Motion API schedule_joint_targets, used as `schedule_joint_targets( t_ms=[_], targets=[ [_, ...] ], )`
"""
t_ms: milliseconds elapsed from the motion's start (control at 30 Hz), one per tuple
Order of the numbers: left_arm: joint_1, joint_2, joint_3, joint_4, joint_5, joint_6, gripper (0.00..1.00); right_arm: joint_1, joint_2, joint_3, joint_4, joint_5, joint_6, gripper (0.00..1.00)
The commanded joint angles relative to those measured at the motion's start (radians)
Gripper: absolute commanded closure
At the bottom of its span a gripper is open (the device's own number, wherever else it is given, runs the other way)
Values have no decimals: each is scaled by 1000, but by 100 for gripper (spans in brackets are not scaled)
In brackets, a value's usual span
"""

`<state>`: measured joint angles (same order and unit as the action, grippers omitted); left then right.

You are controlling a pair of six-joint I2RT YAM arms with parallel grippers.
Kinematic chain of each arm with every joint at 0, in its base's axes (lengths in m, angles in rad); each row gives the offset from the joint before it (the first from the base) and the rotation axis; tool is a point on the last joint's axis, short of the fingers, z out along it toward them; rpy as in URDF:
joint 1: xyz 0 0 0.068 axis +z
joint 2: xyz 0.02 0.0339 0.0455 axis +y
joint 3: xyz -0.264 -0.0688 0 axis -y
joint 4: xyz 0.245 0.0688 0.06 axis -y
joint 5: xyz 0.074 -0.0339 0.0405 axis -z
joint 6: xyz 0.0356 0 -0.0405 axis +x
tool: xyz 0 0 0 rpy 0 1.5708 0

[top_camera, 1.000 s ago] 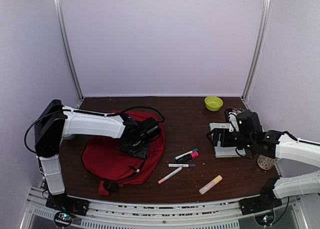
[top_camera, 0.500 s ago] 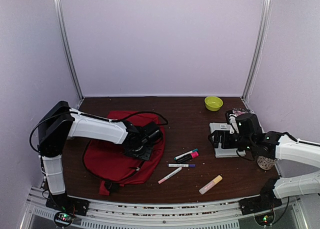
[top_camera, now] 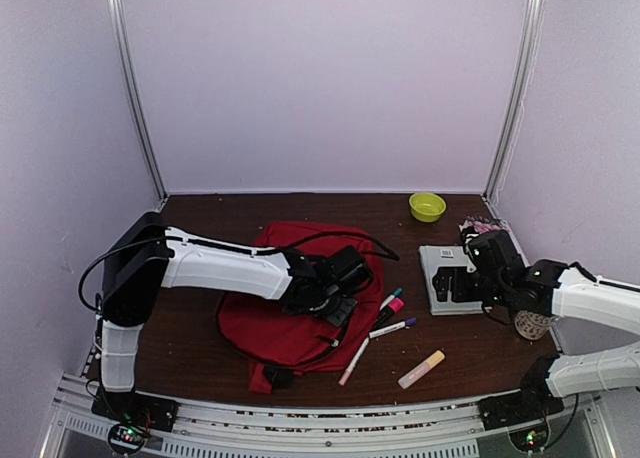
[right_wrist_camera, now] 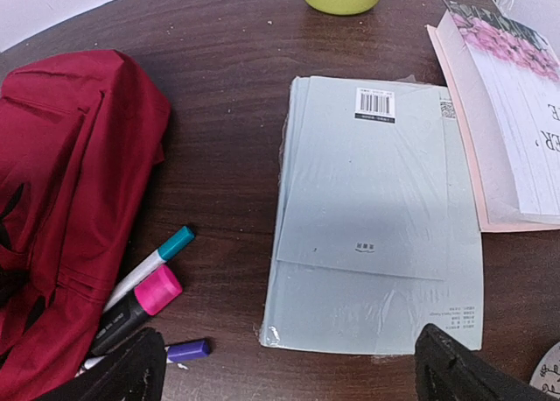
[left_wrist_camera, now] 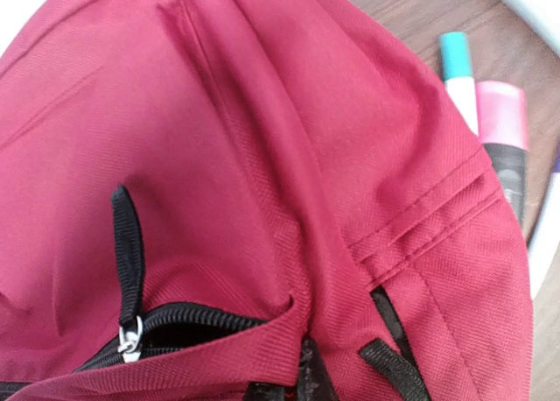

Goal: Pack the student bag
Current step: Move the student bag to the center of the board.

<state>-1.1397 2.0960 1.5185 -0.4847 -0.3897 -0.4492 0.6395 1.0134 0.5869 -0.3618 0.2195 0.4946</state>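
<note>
Left end effector now clamped on student bag, which has been dragged right into markers. Right end effector wide open over book. Nothing packed yet.

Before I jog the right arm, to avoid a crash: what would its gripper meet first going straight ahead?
Probably the plastic-wrapped pale blue book, which fills the view ahead of the open right gripper, though depth is unclear.

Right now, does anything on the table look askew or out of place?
Yes. The student bag lies crumpled, its fabric bunched into a ridge, and its right edge lies against the teal-capped marker and the pink-capped marker, which sit at odd angles. Nothing looks spilled or damaged.
</note>
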Motion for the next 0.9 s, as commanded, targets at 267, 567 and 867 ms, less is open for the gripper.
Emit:
schedule_joint_targets(
  t_ms=[267,567,867],
  targets=[
    [8,-53,45,-6,-87,72,100,6,-77,-3,130,-223,-16,0],
    [15,-221,-6,-22,-8,81,100,46,-48,-30,269,-369,73,0],
    [52,-275,-61,41,184,-17,100,161,10,-25,421,-420,113,0]
  ],
)
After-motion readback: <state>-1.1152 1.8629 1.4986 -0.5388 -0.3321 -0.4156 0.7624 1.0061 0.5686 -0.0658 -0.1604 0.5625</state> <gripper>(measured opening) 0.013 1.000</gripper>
